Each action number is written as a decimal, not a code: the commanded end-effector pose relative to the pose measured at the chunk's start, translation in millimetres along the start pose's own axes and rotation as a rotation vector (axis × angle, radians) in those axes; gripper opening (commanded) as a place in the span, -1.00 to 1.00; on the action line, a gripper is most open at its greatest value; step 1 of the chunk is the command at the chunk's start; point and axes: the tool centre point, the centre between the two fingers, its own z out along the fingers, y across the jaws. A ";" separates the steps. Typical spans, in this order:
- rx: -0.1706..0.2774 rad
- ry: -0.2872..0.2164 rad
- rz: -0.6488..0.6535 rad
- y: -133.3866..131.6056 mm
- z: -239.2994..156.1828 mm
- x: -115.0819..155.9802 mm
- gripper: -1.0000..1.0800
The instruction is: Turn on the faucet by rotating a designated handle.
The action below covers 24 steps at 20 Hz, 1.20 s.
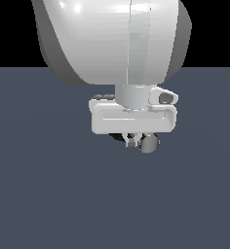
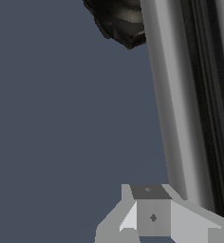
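Beside the handle [image 2: 180,109], the claw [image 2: 152,216] hangs low.

Flat slate-blue floor [image 1: 39,194], plain black backdrop [image 1: 9,29] above a straight horizon, even light

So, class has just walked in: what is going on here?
A white robot arm is down over a small faucet on a dark grey floor, aiming to turn its handle. In the exterior view the gripper hides most of the fixture; only the grey handle's end and a dark sliver show. The wrist view shows one finger beside the handle, near the black ridged base. Contact cannot be confirmed.
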 end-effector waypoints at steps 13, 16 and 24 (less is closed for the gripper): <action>-0.005 0.014 0.021 82.7 -0.5 11.1 -1.00; -0.005 0.014 0.021 96.9 -0.5 12.2 -1.00; -0.002 0.012 -0.003 99.8 -0.6 25.9 -1.00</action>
